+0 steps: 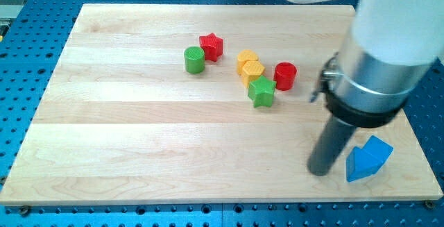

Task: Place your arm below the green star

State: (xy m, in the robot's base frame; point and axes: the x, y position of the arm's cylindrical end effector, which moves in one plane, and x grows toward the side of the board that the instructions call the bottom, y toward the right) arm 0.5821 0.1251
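Note:
The green star [262,91] lies right of the board's middle, touching the orange block [252,71] above it. My tip [319,171] rests on the board near the view's bottom right, below and to the right of the green star and well apart from it. The blue triangular block [367,158] sits just to the tip's right.
A red cylinder [285,76] stands right of the star. A yellow block [246,59] sits above the orange one. A red star [211,46] and a green cylinder [194,59] lie toward the view's top left. The wooden board [139,130] rests on a blue perforated table.

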